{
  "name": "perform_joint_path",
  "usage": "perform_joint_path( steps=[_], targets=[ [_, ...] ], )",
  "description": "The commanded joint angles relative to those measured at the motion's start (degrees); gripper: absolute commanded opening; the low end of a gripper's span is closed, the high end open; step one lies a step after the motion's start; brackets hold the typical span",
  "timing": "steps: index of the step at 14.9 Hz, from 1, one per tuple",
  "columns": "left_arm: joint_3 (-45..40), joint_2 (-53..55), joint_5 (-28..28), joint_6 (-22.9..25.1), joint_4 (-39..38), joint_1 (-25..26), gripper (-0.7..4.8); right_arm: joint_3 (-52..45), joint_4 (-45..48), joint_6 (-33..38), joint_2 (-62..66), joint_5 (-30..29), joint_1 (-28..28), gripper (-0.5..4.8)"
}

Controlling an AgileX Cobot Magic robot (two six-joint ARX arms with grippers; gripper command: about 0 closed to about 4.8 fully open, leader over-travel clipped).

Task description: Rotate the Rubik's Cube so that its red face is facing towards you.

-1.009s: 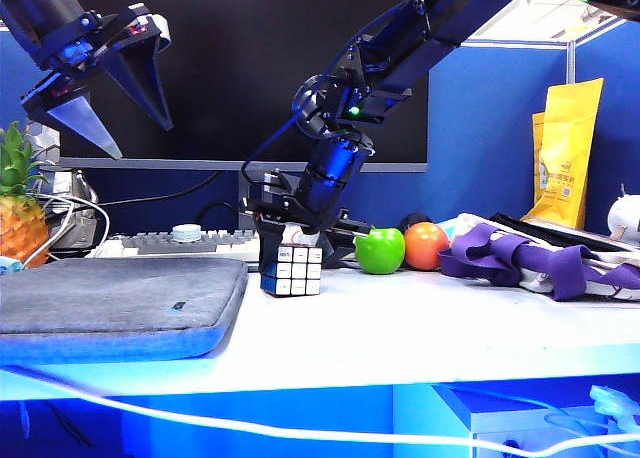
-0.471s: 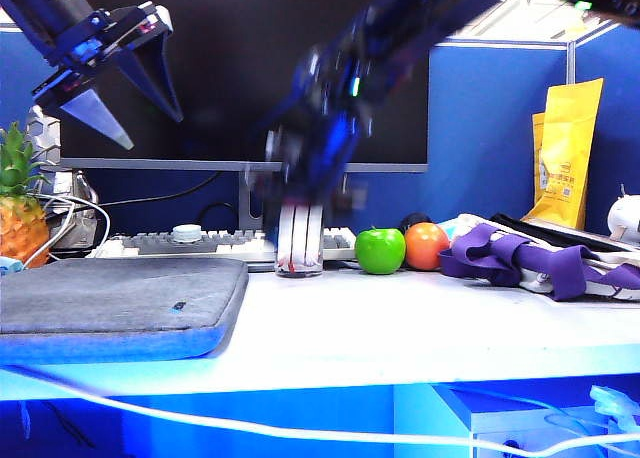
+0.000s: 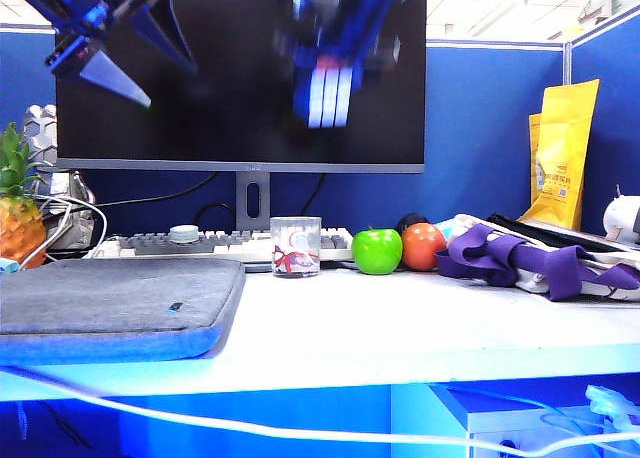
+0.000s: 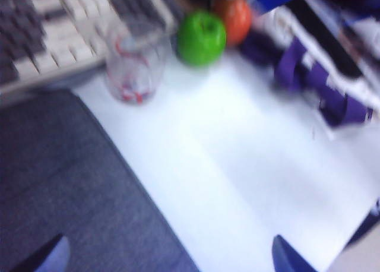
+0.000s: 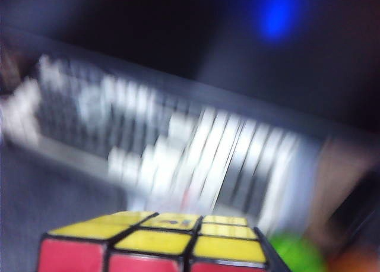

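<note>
Rubik's Cube (image 5: pixel 157 242), small black-gridded sticker puzzle, grasped in our right hand (image 3: pixel 330 53) high before the black monitor (image 3: pixel 240 128) | left hand (image 3: pixel 115 43) released, empty, upper left | risk: we judge it could slip onto the white worktop (image 3: pixel 400 328) near the clear patterned glass cup (image 3: pixel 295 246) | writing: none readable

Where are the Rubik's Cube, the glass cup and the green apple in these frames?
Rubik's Cube (image 5: pixel 155 243): right wrist view, on its yellow face, held by the right pincer.
Glass cup (image 3: pixel 295 246): exterior view, on its patterned side wall.
Green apple (image 3: pixel 378 251): exterior view, on its front.
</note>
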Motion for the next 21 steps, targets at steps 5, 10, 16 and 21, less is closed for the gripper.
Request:
perform_joint_path(
  steps=[5,10,16,21],
  targets=[
    [-6.8,-3.43,0.28,-1.86,7.48,0.0,4.79,0.42,4.87,-8.83,-20.98,1.75,0.11,-0.01],
    [-6.8,-5.49,1.38,-2.54,9.79,-0.15,4.79,0.22,-14.75,-12.74,-39.74,5.07,0.2,-0.01],
    [-6.99,-5.81,3.23,-2.89,9.46,-1.49,4.79,-14.64,-25.49,-7.93,-62.66,10.69,0.24,-0.01],
    [-7.08,-5.79,-1.2,-2.14,10.19,-6.91,4.79,-79.82,24.24,6.69,-88.76,4.79,0.24,-0.01]
  ],
)
